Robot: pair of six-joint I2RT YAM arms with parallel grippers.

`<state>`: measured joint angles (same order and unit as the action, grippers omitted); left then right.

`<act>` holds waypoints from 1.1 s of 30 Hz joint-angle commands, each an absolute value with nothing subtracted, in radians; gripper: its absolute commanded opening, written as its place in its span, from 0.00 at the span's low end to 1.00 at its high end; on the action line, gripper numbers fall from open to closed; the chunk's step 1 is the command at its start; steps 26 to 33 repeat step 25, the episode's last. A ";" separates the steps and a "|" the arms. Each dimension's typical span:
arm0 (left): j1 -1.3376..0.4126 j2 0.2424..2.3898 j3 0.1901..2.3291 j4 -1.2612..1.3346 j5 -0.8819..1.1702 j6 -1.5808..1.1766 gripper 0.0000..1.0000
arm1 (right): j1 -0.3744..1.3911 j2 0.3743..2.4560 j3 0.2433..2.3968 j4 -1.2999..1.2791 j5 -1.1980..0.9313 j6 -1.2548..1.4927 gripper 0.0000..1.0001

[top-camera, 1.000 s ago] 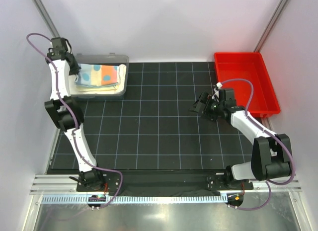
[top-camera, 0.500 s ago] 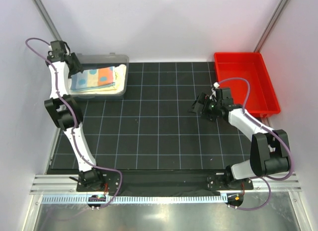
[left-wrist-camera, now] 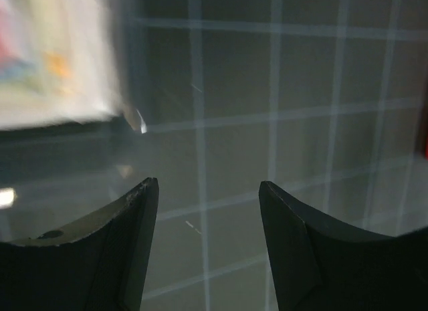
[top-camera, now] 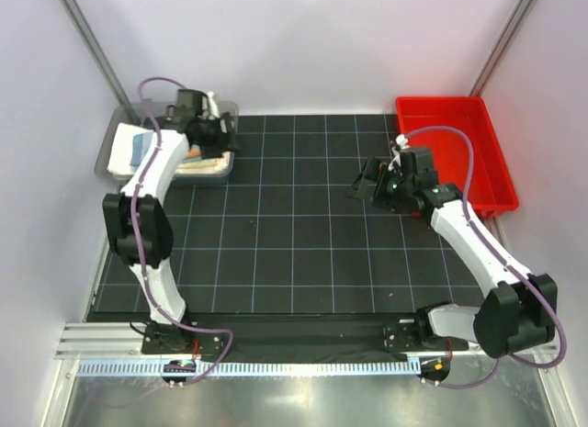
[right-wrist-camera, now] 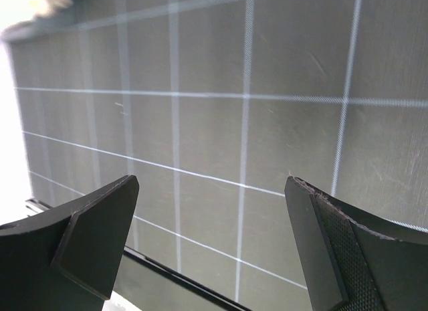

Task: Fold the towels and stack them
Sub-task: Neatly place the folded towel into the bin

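Left gripper (left-wrist-camera: pixel 208 190) hangs empty, jaws apart, by the grey bin (top-camera: pixel 104 162); the towels (top-camera: pixel 130 149) piled inside show pale blue, cream, orange. Right gripper (right-wrist-camera: pixel 212 185) gapes wide.

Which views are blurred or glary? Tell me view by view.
Left wrist: motion-blurred, the towels a smear top left, a bright glint beside them. Right wrist: mat grid sharp, top-left corner blown out white. Top external: sharp, evenly lit.

White arms (top-camera: pixel 158 170), black joints (top-camera: pixel 126 230), purple cables (top-camera: pixel 432 130)
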<state>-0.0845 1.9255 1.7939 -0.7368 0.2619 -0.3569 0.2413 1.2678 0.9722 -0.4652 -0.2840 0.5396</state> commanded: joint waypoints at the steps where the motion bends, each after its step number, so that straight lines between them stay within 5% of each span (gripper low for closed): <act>1: -0.205 1.669 1.663 -0.632 0.351 -0.383 0.66 | 0.252 1.160 1.078 -0.557 -0.251 0.535 1.00; 3: -0.293 1.515 1.573 -0.559 0.353 -0.399 0.70 | 0.252 1.120 1.083 -0.552 -0.285 0.532 1.00; 4: -0.319 1.461 1.489 -0.548 0.350 -0.396 0.99 | 0.252 1.083 1.091 -0.557 -0.287 0.528 1.00; 16: -0.388 0.971 1.072 -0.448 0.393 -0.453 1.00 | 0.253 0.792 1.020 -0.583 -0.229 0.457 1.00; 33: -0.390 0.907 1.058 -0.402 0.382 -0.443 1.00 | 0.253 0.749 0.997 -0.562 -0.189 0.462 1.00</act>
